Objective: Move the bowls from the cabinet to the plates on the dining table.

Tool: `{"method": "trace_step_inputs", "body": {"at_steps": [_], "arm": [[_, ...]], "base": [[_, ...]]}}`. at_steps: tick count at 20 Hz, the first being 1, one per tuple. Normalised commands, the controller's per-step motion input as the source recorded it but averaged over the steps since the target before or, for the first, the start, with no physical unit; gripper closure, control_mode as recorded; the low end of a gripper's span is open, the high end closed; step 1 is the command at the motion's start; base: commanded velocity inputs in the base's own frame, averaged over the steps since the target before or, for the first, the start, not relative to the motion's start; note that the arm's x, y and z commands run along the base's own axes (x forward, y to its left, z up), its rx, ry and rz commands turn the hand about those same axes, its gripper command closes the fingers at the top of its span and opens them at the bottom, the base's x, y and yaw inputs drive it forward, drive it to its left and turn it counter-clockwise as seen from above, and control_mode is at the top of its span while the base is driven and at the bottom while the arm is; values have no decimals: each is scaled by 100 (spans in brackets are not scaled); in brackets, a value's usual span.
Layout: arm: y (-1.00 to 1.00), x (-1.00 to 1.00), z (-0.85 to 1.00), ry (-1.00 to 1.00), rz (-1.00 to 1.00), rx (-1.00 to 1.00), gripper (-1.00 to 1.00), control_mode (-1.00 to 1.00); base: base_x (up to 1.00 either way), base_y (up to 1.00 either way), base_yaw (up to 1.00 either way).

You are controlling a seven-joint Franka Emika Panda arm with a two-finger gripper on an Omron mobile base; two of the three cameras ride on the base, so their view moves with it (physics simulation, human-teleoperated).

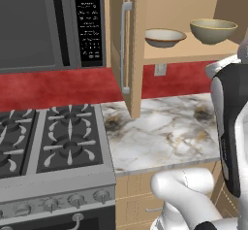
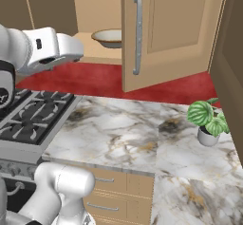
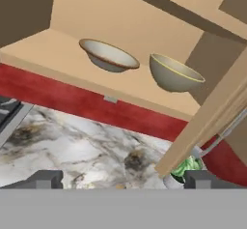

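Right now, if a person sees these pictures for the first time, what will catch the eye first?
Probably the open cabinet above the marble counter, with two bowls side by side on its shelf: a shallow cream bowl and a deeper olive bowl. Then the red wall strip behind the stove, and a small green plant on the counter's right end.
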Motion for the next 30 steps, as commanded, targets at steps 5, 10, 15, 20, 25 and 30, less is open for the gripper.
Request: {"method": "trace_step_inputs", "body": {"at_steps": [5,10,15,20,25,30], "arm": [[0,12,0,13,-5,-16,-100,-100],[0,5,-5,4,-9,-13,-100,-100],[-1,10,-34,0,-10,-15,-100,-100],[-18,24,-24,0,-6,-16,-100,-100],[-48,21,7,3,-3,-11,-100,-100],[-43,26,20,22,-1,-8,-100,-100]], "base": [[0,0,0],[0,0,0],[0,0,0],[0,0,0],[0,0,0],[0,0,0]]}}
